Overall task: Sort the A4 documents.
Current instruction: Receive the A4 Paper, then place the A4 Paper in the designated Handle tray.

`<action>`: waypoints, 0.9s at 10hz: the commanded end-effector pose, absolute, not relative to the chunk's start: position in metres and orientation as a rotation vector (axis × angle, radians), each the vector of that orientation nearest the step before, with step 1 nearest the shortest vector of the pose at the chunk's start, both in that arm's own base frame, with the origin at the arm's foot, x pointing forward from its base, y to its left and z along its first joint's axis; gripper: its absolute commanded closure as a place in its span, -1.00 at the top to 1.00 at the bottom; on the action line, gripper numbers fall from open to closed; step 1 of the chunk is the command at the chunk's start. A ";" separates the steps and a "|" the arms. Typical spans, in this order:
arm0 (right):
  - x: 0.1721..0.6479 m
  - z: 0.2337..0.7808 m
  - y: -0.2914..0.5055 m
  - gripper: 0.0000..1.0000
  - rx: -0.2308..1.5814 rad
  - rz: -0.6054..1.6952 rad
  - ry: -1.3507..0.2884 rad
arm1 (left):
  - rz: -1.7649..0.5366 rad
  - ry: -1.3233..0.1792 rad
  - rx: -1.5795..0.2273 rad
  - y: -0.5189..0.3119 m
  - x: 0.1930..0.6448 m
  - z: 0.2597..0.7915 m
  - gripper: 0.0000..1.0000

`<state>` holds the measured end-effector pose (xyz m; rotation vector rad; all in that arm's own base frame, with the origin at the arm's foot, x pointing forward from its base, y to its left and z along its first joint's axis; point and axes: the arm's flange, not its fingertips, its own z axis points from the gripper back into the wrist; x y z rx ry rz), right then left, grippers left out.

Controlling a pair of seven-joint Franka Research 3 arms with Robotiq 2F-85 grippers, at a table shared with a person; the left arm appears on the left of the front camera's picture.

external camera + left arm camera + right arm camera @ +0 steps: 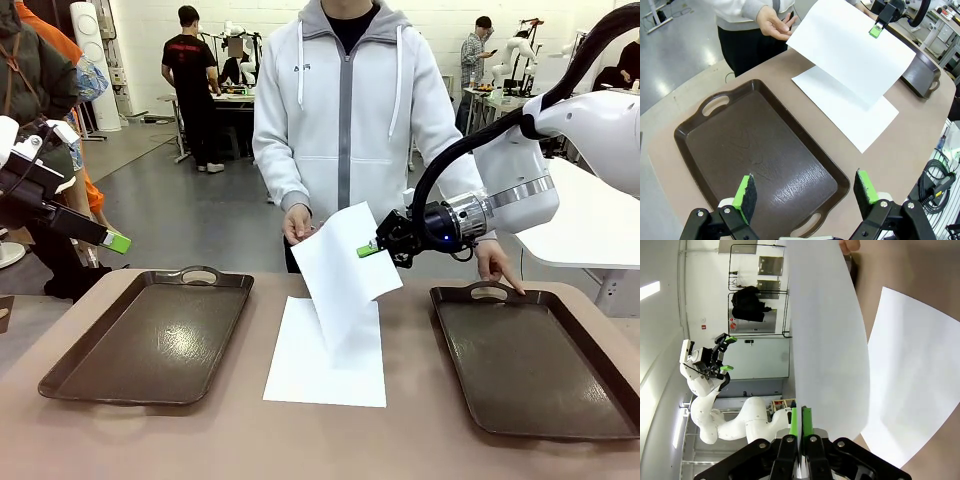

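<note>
Over the middle of the brown table [200,440], between two dark brown plastic trays with handles, the right gripper [368,250] is pinching one plain white A4 paper sheet [345,270] by its upper edge, green pads pressed together on the paper. The sheet is hanging tilted in the air, its lower end drooping over a second white A4 sheet [325,365] that is lying flat on the table. I cannot tell whether the two are touching.

The left gripper [117,242] is hovering above the left tray [60,375] with its fingers spread wide and holding nothing. The person across the table is holding one hand [297,222] just beside the raised sheet's far corner and resting the other hand [497,265] at the handle of the right tray [450,330].

To my eye this paper is going to handle as very light and floppy. It is already bowing under its own weight from a single pinch point, so any quick swing is likely to set it flapping or folding. It creases easily, and a hold near an edge or corner looks like the only workable one. The flat sheet looks harder, since it is lying flush with the tabletop, offering no lip, and probably sliding rather than lifting.
</note>
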<state>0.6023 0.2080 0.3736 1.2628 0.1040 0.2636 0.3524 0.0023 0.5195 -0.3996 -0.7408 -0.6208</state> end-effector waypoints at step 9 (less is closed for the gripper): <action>0.602 0.373 0.211 -1.00 1.257 0.267 0.095 | -0.630 -0.742 -0.409 0.005 0.354 0.518 1.00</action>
